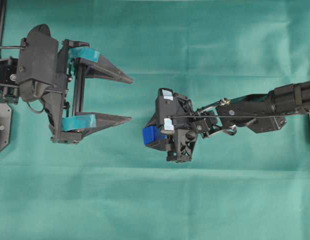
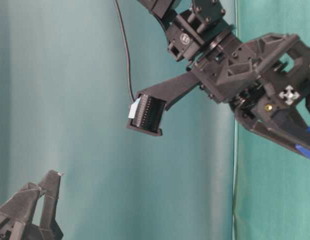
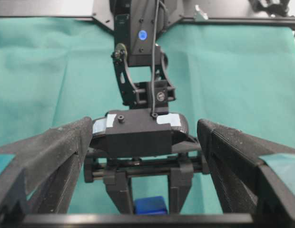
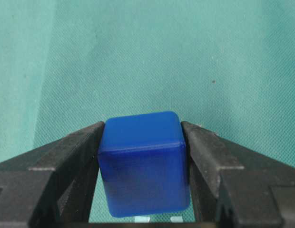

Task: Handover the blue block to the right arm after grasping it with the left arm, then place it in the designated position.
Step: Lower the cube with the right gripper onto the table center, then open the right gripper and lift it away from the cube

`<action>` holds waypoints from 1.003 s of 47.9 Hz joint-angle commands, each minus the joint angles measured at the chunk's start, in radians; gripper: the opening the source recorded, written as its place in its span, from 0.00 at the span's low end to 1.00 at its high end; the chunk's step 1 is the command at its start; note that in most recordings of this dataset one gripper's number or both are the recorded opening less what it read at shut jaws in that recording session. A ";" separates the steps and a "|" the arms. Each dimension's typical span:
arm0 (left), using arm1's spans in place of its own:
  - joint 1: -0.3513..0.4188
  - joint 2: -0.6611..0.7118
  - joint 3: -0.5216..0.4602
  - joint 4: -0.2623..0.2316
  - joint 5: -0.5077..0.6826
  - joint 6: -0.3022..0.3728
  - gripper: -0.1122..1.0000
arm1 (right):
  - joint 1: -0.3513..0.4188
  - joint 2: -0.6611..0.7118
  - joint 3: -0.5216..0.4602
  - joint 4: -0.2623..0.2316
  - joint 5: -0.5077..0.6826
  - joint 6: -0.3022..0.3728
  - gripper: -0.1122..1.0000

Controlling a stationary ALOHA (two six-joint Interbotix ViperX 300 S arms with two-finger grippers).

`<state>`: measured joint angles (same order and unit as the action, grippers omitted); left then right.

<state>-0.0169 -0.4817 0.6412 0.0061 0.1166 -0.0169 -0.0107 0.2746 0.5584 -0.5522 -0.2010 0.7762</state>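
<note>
With the left gripper (image 1: 122,98) spread empty and well apart, the right gripper (image 4: 143,142) clamps the blue block (image 4: 143,164) above the green cloth (image 4: 138,47); handover appears complete, so placement likely requires descent onto the designated position.

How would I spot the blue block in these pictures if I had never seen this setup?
Start from the green cloth that covers the whole table, then find the right arm reaching in from the right of the overhead view. The blue block sits clamped between that arm's two plain black fingers. It is the only bright blue thing there; the left arm's open fingers carry teal tape.
</note>
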 commanded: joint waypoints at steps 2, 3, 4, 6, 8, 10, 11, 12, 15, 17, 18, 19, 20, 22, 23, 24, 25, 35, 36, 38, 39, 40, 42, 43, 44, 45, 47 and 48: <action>-0.003 -0.003 -0.017 0.000 -0.005 0.000 0.99 | -0.003 -0.023 -0.006 0.003 -0.008 0.003 0.57; -0.003 -0.003 -0.017 0.000 -0.005 0.000 0.99 | -0.003 -0.023 -0.006 0.003 -0.008 0.005 0.57; -0.003 -0.003 -0.018 0.000 -0.005 0.000 0.99 | -0.003 -0.023 -0.006 0.003 -0.005 0.005 0.57; -0.003 -0.003 -0.017 0.000 -0.005 0.000 0.99 | -0.003 -0.021 -0.006 0.003 -0.005 0.005 0.57; -0.003 -0.003 -0.017 0.000 -0.005 0.000 0.99 | -0.003 -0.023 -0.006 0.003 -0.005 0.005 0.57; -0.003 -0.003 -0.017 0.000 -0.005 0.000 0.99 | -0.003 -0.023 -0.008 0.005 -0.003 0.005 0.57; -0.003 -0.003 -0.017 0.000 -0.005 0.000 0.99 | -0.003 -0.023 -0.009 0.005 -0.003 0.005 0.58; -0.003 -0.003 -0.017 0.000 -0.005 0.000 0.99 | -0.003 -0.023 -0.009 0.005 -0.003 0.005 0.58; -0.003 -0.003 -0.017 0.000 -0.005 0.000 0.99 | -0.003 -0.021 -0.011 0.015 0.000 0.005 0.58; -0.003 -0.003 -0.017 0.000 -0.003 0.000 0.99 | -0.003 -0.023 -0.014 0.021 0.003 0.005 0.61; -0.003 -0.003 -0.017 0.000 -0.005 0.000 0.99 | -0.003 -0.023 -0.014 0.023 0.006 0.005 0.66; -0.003 -0.003 -0.017 0.000 -0.005 0.000 0.99 | -0.003 -0.023 -0.015 0.023 0.009 0.005 0.71; -0.003 -0.003 -0.017 0.000 -0.005 0.000 0.99 | -0.003 -0.023 -0.015 0.023 0.011 0.005 0.76; -0.003 -0.003 -0.017 0.000 -0.005 0.000 0.99 | -0.003 -0.026 -0.015 0.023 0.015 0.005 0.85; -0.005 -0.003 -0.017 0.000 -0.005 0.000 0.99 | -0.003 -0.028 -0.015 0.023 0.015 0.005 0.88; -0.003 -0.003 -0.017 0.000 -0.005 0.000 0.99 | -0.003 -0.032 -0.015 0.023 0.018 0.005 0.92; -0.003 -0.003 -0.017 0.000 -0.005 0.000 0.99 | -0.003 -0.034 -0.015 0.025 0.018 0.005 0.93; -0.003 -0.003 -0.017 0.000 -0.005 0.000 0.99 | -0.003 -0.084 -0.011 0.025 0.058 0.003 0.87; -0.003 -0.003 -0.017 0.000 -0.003 0.000 0.99 | -0.003 -0.092 -0.009 0.023 0.066 0.003 0.87; -0.003 -0.003 -0.017 0.000 -0.005 0.000 0.99 | -0.002 -0.118 -0.008 0.021 0.089 0.000 0.87; -0.003 -0.003 -0.018 0.000 -0.003 0.002 0.99 | -0.002 -0.132 -0.008 0.020 0.101 -0.002 0.88; -0.003 -0.003 -0.018 0.000 -0.003 0.002 0.99 | -0.002 -0.146 -0.008 0.020 0.112 -0.003 0.88; -0.003 -0.003 -0.018 0.000 -0.005 0.002 0.99 | 0.002 -0.178 -0.008 0.015 0.141 -0.006 0.87; -0.003 -0.003 -0.017 0.000 -0.003 0.002 0.99 | 0.003 -0.195 -0.008 0.011 0.155 -0.008 0.87; -0.003 -0.003 -0.017 0.000 -0.003 0.002 0.99 | 0.003 -0.215 -0.008 0.008 0.170 -0.008 0.87; -0.003 -0.003 -0.017 0.000 -0.003 0.002 0.99 | 0.006 -0.233 -0.008 0.003 0.186 -0.008 0.88; -0.003 -0.005 -0.017 0.000 -0.003 0.002 0.99 | 0.011 -0.284 -0.008 -0.011 0.224 -0.008 0.87; -0.003 -0.003 -0.017 0.000 -0.005 0.002 0.99 | 0.012 -0.304 -0.006 -0.017 0.241 -0.008 0.87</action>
<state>-0.0169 -0.4801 0.6412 0.0061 0.1166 -0.0169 -0.0092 0.0721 0.5599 -0.5522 -0.0092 0.7701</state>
